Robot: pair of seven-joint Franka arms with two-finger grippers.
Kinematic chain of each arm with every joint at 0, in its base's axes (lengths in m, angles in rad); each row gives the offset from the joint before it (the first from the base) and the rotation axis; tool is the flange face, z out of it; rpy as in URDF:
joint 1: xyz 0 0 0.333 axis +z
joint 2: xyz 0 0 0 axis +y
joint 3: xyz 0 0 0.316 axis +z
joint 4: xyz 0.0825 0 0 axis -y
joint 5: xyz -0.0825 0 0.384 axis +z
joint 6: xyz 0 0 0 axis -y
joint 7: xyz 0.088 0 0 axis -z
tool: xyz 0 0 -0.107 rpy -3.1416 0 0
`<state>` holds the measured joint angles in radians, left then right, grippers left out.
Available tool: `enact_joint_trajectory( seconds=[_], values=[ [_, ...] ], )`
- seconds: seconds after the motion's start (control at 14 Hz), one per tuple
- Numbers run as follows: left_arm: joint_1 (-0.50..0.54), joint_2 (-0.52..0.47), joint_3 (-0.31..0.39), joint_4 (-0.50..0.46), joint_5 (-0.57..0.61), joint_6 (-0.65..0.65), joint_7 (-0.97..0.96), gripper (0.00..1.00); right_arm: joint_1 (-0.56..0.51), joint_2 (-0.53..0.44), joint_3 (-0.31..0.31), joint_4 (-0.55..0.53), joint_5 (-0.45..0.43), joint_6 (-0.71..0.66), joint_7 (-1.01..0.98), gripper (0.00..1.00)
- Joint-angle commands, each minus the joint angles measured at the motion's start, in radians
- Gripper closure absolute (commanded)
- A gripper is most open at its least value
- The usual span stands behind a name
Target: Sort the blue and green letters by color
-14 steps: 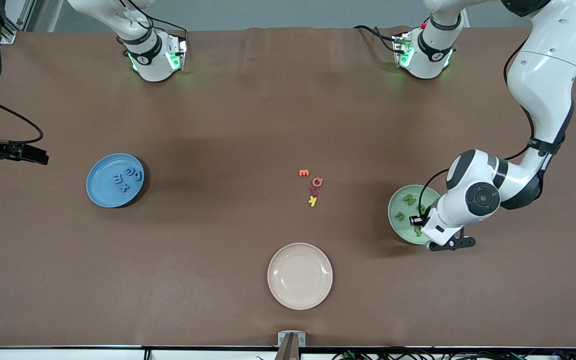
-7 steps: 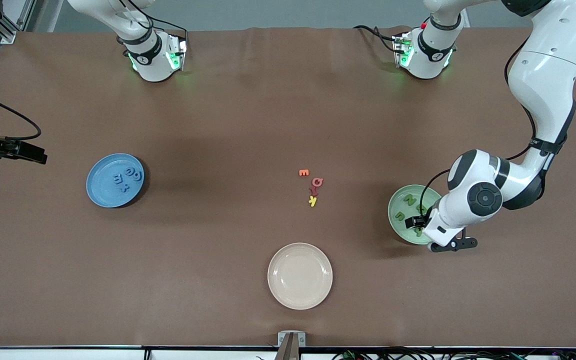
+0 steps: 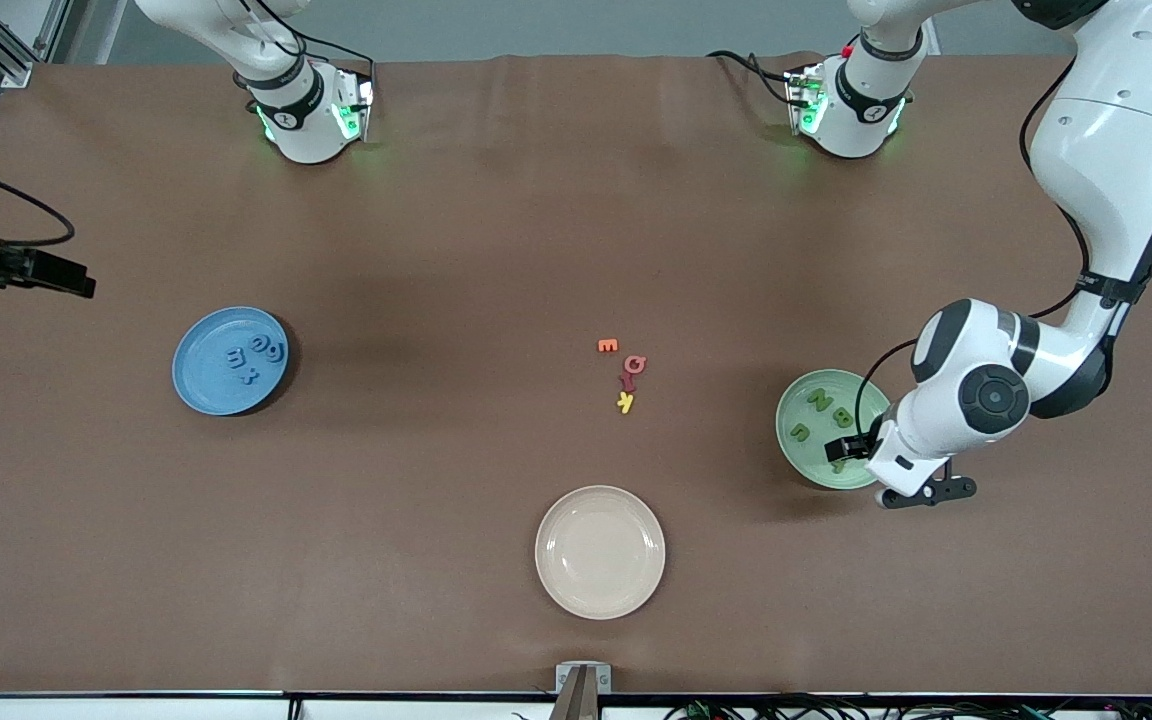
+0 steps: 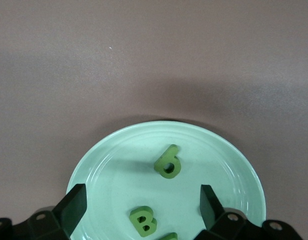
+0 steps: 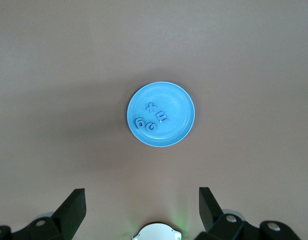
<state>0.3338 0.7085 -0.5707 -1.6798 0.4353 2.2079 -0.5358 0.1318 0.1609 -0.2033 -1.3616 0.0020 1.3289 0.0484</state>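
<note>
Since the earlier frame, the left gripper (image 3: 844,447) has released and shifted toward the left arm's end of the green plate (image 3: 794,410). Its fingers (image 4: 74,206) are spread and hold nothing. Green letters (image 4: 167,162) lie on the green plate; blue letters (image 3: 254,356) lie on the blue plate (image 3: 198,385). The right gripper (image 5: 141,207), spread and empty, waits high over the table.

Toward the right arm's end of your table sits one plate (image 3: 198,395) with four letters (image 3: 254,357) lying on it, and toward the left arm's end sits another plate (image 3: 794,404) holding four more letters (image 3: 824,413), with the left gripper (image 3: 844,450) over the rim that faces the front camera. Between the two plates you have a small cluster of loose letters (image 3: 624,372) near the table's middle. A third plate (image 3: 600,552) lies nearer to the front camera than that cluster, well apart from it.
</note>
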Motion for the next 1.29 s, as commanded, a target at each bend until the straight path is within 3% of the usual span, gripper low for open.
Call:
enact_joint_trajectory(
  seconds=[0.0,0.21,0.5,0.64,1.21],
  values=[
    [-0.004,-0.067,0.02,-0.027,-0.171,0.003,0.168,0.0,-0.102,-0.107,0.106,-0.094,0.013,0.012,0.005,0.0],
    [-0.094,-0.173,0.17,-0.101,-0.37,0.001,0.379,0.0,-0.112,-0.138,0.119,-0.109,0.004,0.009,0.005,0.0],
    [-0.326,-0.329,0.466,-0.228,-0.54,-0.005,0.56,0.0,-0.109,-0.164,0.12,-0.136,0.003,0.012,0.004,0.0],
    [-0.337,-0.389,0.492,-0.247,-0.538,-0.042,0.566,0.0,-0.116,-0.17,0.123,-0.14,0.003,0.01,0.004,0.0],
    [-0.265,-0.664,0.492,-0.209,-0.526,-0.284,0.562,0.0,-0.149,-0.228,0.165,-0.186,0.004,0.013,0.004,0.0]
  ],
)
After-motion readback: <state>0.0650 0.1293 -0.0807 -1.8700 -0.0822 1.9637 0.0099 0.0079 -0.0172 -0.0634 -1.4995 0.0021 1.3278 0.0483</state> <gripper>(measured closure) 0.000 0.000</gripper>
